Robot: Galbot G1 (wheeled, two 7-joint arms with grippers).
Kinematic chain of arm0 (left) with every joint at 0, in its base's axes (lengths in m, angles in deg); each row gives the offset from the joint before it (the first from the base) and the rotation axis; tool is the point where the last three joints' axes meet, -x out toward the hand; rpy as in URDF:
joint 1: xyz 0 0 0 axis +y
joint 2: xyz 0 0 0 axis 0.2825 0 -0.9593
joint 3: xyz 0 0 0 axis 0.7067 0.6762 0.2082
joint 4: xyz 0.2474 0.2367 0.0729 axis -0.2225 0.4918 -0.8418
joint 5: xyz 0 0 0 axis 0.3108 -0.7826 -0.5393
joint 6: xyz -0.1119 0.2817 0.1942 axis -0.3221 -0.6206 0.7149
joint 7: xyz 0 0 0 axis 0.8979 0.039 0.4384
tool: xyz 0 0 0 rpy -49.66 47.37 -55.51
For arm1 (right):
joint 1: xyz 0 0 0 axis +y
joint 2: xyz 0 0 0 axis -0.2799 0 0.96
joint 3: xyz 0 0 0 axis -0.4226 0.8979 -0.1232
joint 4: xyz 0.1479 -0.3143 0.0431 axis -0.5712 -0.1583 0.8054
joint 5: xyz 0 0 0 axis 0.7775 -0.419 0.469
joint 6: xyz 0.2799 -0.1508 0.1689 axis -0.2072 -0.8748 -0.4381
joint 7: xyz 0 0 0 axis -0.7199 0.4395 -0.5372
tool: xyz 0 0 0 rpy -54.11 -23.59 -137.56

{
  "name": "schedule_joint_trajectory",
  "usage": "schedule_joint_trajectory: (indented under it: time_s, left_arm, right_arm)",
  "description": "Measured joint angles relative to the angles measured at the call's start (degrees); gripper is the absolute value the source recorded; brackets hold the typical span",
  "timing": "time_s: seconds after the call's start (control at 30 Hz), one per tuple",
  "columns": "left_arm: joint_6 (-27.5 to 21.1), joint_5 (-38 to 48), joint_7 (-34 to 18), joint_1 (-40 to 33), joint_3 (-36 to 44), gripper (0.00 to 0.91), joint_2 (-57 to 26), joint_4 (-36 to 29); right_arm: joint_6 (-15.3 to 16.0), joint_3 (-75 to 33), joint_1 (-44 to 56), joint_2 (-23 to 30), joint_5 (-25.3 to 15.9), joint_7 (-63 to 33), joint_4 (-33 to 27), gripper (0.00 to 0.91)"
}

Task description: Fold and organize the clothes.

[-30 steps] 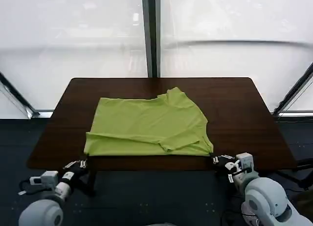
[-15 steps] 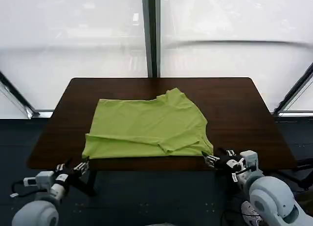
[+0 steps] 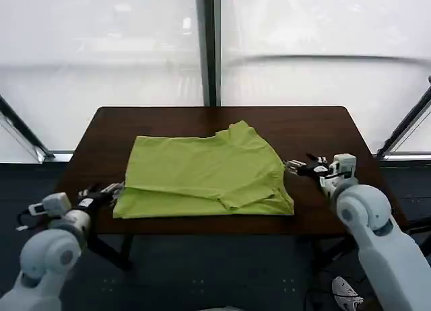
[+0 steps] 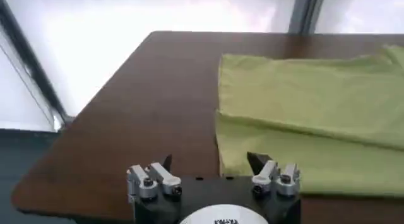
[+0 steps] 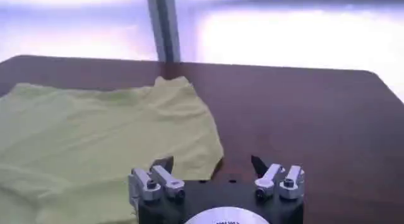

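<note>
While T-shirt [image 3: 205, 174] lies folded on table [image 3: 323, 132], left gripper [image 3: 101, 192], right gripper [image 3: 300, 167] flank it, jaws wide.

The T-shirt [image 3: 205, 175] lies mid-frame on the table [image 3: 323, 146], left gripper [image 3: 108, 190] at its lower-left corner, right gripper [image 3: 296, 165] at its right edge.
</note>
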Motion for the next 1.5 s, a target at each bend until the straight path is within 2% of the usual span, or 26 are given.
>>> schedule_joint_trajectory:
  time_s: [0.17,0.4,0.73,0.83,1.03,1.33,1.5]
  left_arm:
    - [-0.04,0.23,-0.03,0.20,0.04,0.146,-0.59,-1.12]
    - [0.07,1.88,-0.99,1.84,-1.27,0.146,-2.07,-4.65]
    - [-0.54,6.34,-3.13,8.02,-5.75,0.146,-5.60,-16.96]
    - [-0.70,7.50,-3.23,11.58,-7.88,0.146,-6.71,-21.50]
    - [-0.53,7.69,-2.73,20.47,-12.80,0.146,-8.40,-29.72]
    - [-0.23,7.28,-2.34,31.98,-17.93,0.146,-7.80,-40.02]
    - [-0.26,6.43,-2.20,36.50,-19.02,0.146,-6.73,-43.22]
  right_arm:
    - [-0.78,-1.71,2.67,-1.78,0.84,-0.21,4.81,0.000]
    - [1.50,-3.52,6.74,-4.04,0.49,-0.67,12.07,0.000]
    - [1.92,-7.04,18.92,-9.04,-3.86,-0.27,24.92,0.000]
    - [2.20,-8.33,22.70,-10.91,-4.25,-0.20,29.31,0.000]
    - [4.73,-9.93,28.81,-13.68,-4.24,-0.51,35.75,0.000]
    - [6.92,-10.73,35.48,-15.71,-3.65,-0.27,39.98,0.000]
    - [7.25,-10.77,36.90,-16.19,-3.31,-0.27,41.14,0.000]
